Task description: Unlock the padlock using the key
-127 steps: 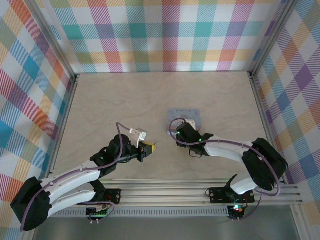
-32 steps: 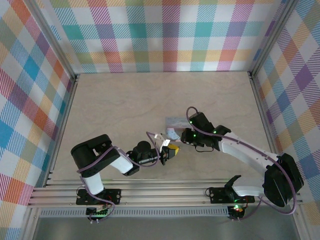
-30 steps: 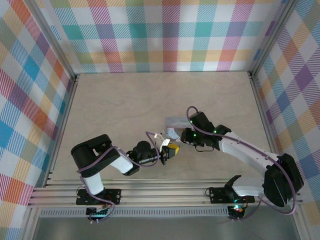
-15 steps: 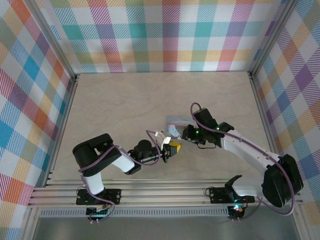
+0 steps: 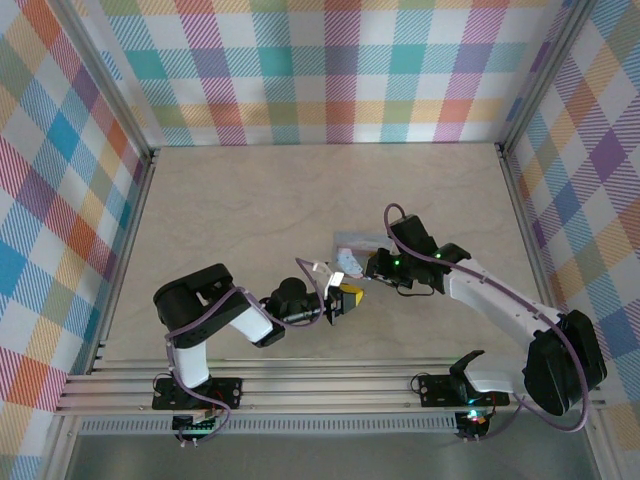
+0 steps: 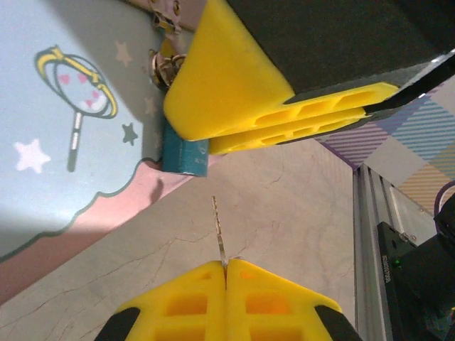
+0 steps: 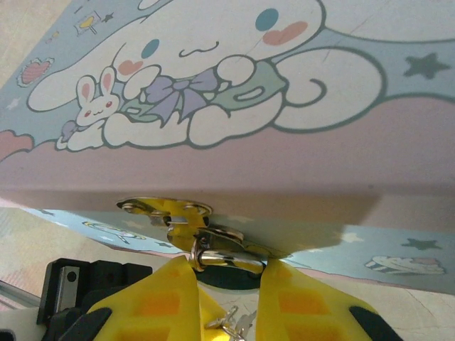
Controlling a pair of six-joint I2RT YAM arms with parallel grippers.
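In the left wrist view my left gripper [image 6: 225, 264] is shut on the key [image 6: 217, 226], whose thin toothed blade sticks out towards the padlock [image 6: 186, 150], a short gap away. The padlock's teal body hangs from the hasp [image 7: 166, 209] of the pale blue cartoon tin box [image 7: 213, 85]. My right gripper [image 7: 227, 284] is shut on the padlock [image 7: 226, 260], a yellow finger on each side under its silver shackle. From above, the left gripper [image 5: 346, 297] and the right gripper [image 5: 371, 268] meet nose to nose beside the tilted box [image 5: 349, 248].
The key in my left gripper shows below the padlock between my right fingers. The aluminium rail [image 5: 330, 385] runs along the near edge, and plaid walls [image 5: 60, 200] close in the marbled table [image 5: 250, 200] on three sides.
Over the last second both grippers have shifted slightly right and away, the left one closing on the padlock with the key. Four seconds ago the left arm was further left.
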